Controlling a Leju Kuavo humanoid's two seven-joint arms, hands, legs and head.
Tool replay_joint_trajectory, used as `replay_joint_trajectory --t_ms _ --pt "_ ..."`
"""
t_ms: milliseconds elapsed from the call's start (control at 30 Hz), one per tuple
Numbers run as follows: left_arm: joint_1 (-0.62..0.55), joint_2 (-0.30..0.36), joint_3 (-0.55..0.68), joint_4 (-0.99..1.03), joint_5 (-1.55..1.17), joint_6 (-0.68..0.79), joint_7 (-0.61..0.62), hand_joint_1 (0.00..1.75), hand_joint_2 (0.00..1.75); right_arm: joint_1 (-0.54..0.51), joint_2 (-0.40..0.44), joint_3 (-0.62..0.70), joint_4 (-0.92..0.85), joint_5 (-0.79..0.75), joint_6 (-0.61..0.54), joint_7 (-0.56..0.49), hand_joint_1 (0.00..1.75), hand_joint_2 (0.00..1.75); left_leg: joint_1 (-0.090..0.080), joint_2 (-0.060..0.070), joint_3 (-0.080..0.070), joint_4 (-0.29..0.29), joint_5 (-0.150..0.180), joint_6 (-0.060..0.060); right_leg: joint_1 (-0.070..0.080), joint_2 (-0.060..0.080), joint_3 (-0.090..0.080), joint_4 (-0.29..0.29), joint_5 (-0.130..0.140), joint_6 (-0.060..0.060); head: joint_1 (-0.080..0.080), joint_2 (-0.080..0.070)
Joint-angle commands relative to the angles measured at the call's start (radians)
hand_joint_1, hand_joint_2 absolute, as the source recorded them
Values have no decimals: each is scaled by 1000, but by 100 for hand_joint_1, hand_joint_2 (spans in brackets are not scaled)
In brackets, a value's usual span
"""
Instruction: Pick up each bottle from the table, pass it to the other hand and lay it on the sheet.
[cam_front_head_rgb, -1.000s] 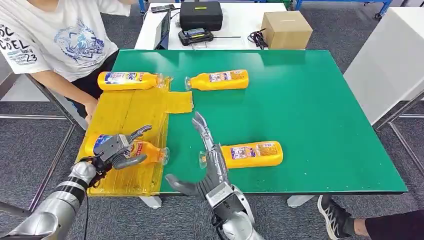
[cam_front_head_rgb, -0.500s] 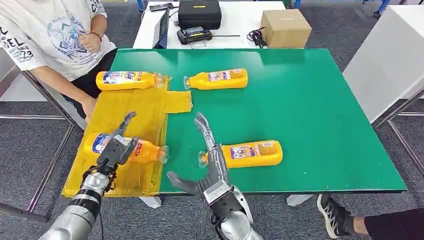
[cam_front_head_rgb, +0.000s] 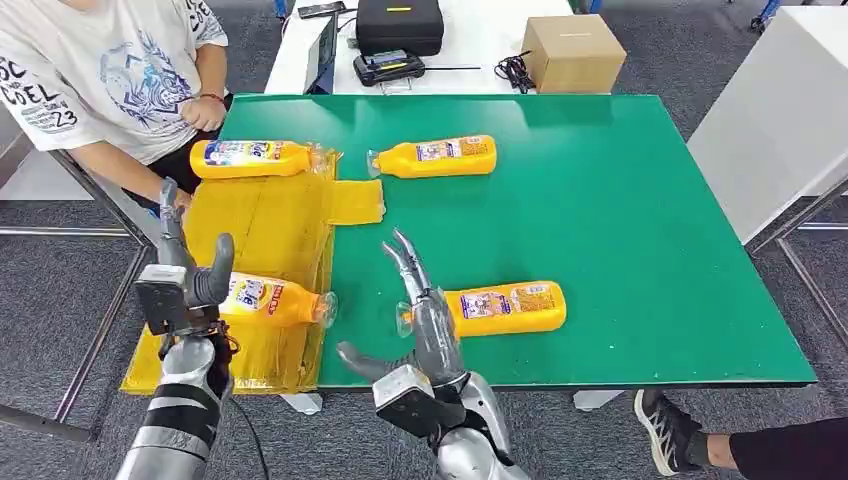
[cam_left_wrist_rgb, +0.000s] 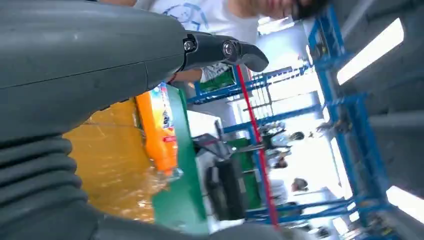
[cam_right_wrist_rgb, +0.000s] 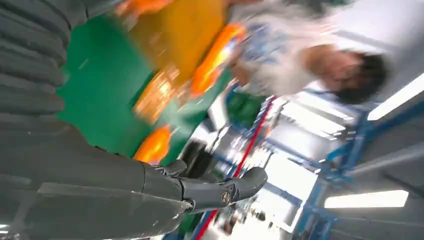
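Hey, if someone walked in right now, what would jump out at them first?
Four orange bottles lying on a green table: two on the yellow sheet at its left end, two on bare green. The left hand is raised, open, beside the near sheet bottle, and the right hand is open by the near table bottle.

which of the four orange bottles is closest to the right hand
The bottle at the table's near edge, lying on bare green right beside the right hand. Of the others, two lie on the yellow sheet and one at the far side.
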Motion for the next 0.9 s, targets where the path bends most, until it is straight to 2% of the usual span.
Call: replay_joint_trajectory --t_ms 33,100,167,233,400,533,667,900 --pt "102 -33 46 -164 74 -35 -15 0 175 -56 -176 -163 59 204 62 173 0 175 1 1 4 0 -1 0 1 0 5 -3 0 -1 0 0" --pt "123 -34 50 -163 82 -40 -16 0 175 -89 -211 -191 122 229 124 257 0 175 -1 0 1 -1 0 0 0 0 2 -2 0 -1 0 0" --pt "136 -37 56 -159 86 -46 -16 0 175 -131 -243 -201 190 247 161 305 0 175 1 2 5 -1 -1 -1 1 1 6 -4 0 -2 0 0" --pt "145 -36 51 -151 83 -49 -18 0 175 -164 -260 -219 231 249 171 310 0 175 -1 1 2 -1 -1 0 0 1 3 -3 1 -1 0 0" --pt "142 -37 51 -150 80 -49 -18 0 175 -164 -256 -215 224 257 183 328 0 175 0 1 2 0 -1 -1 0 1 3 -2 0 -1 0 0" --pt "144 -31 35 -119 45 -53 -19 0 175 -222 -302 -216 272 266 217 357 0 175 0 1 3 0 -2 -1 1 1 4 -2 -1 -2 0 0" --pt "140 -26 12 -84 24 -64 -8 0 175 -259 -313 -216 337 246 276 371 0 175 -1 1 1 0 -1 0 0 1 2 -2 0 -1 0 0" --pt "118 -35 -13 -40 17 -75 4 0 175 -386 -325 -158 494 230 343 398 0 175 -1 1 1 0 -1 -1 0 1 2 -2 0 -1 0 0"
